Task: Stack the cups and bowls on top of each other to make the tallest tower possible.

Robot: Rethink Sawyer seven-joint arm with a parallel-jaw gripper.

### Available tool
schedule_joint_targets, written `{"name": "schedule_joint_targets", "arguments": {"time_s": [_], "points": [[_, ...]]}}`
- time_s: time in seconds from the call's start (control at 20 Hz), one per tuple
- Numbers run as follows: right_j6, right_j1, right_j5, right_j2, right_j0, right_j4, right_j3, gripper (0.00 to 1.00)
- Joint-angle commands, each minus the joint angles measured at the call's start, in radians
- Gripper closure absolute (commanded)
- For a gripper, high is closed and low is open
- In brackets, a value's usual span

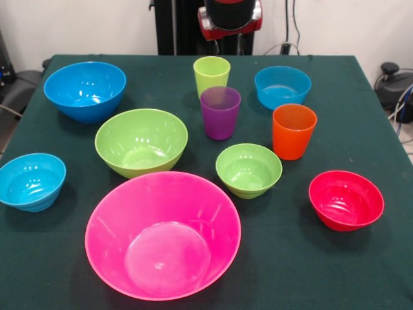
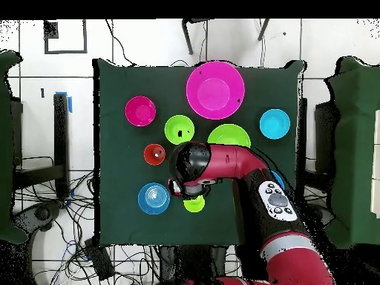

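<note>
Every piece stands alone on the dark green table (image 1: pixel 361 271), and nothing is nested. The huge pink bowl (image 1: pixel 162 236) is nearest the camera. Behind it are the large green bowl (image 1: pixel 141 141) and the large blue bowl (image 1: pixel 84 90). The small green bowl (image 1: pixel 248 169) and the red bowl (image 1: pixel 346 200) sit to the right. One light-blue bowl (image 1: pixel 31 181) is at the left and another (image 1: pixel 282 86) at the back right. The lime cup (image 1: pixel 211 74), purple cup (image 1: pixel 220 112) and orange cup (image 1: pixel 293 130) stand upright mid-table. The arm's end (image 1: pixel 230 19) hangs above the lime cup.
In the overhead view the arm (image 2: pixel 223 163) lies across the table's middle. It hides the purple cup and most of the large blue bowl (image 2: pixel 278 179). Cables and chairs surround the table. Gaps between the bowls are narrow.
</note>
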Motion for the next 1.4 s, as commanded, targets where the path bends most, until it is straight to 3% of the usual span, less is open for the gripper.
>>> {"name": "schedule_joint_targets", "arguments": {"time_s": [0.05, 1.4], "points": [[-0.035, 0.019, -0.029, 0.036, 0.006, -0.074, 0.000, 0.00], [-0.072, 0.110, 0.016, 0.050, 0.009, -0.081, -0.115, 0.00]]}}
